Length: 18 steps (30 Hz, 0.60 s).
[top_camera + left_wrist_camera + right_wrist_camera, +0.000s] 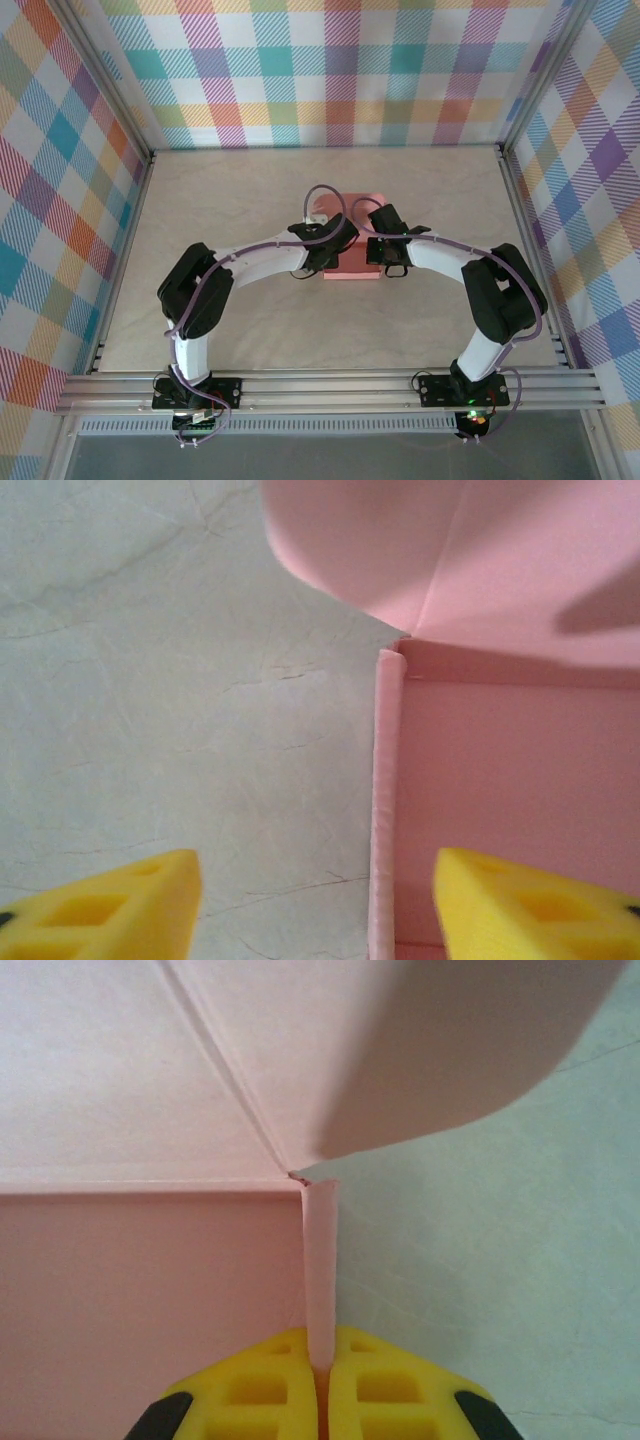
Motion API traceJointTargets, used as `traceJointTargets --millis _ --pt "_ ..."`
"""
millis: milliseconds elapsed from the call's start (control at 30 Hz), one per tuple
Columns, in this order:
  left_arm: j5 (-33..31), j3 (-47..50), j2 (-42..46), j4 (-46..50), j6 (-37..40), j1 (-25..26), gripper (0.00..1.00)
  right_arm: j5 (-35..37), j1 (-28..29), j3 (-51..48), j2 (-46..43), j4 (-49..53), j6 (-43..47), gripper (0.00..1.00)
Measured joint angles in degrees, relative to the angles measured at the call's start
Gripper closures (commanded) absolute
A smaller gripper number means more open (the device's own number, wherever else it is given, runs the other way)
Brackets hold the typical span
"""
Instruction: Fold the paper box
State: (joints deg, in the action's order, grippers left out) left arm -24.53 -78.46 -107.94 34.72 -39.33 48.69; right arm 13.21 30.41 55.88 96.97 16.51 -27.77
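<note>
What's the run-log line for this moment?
paper box: partly folded, flaps open | left gripper: open, fingers astride one side wall | right gripper: shut on opposite side wall

Paper box (pixel 352 268) sat mid-table (pixel 250 190); left gripper (pixel 315 900) straddled its left wall, right gripper (pixel 325 1380) on its right wall.

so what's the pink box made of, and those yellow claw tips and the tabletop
The paper box: thin card, matte salmon pink; it holds sharp creases and its flap bows. The right claw fingers: matte yellow with moulded pockets, so plastic or dense foam; can't tell which. The table: pale with marble-like veins, low sheen; perhaps a printed surface rather than stone.
</note>
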Motion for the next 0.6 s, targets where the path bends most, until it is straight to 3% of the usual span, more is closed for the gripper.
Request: traceJointTargets --millis 200,600 --pt "-0.4 2.3 2.5 -2.7 0.5 0.1 0.14 2.0 0.4 0.5 0.3 0.9 0.3 0.93" --pt "-4.4 13.4 16.1 -10.3 2.8 0.2 0.11 2.9 0.4 0.6 0.5 1.1 0.3 0.75"
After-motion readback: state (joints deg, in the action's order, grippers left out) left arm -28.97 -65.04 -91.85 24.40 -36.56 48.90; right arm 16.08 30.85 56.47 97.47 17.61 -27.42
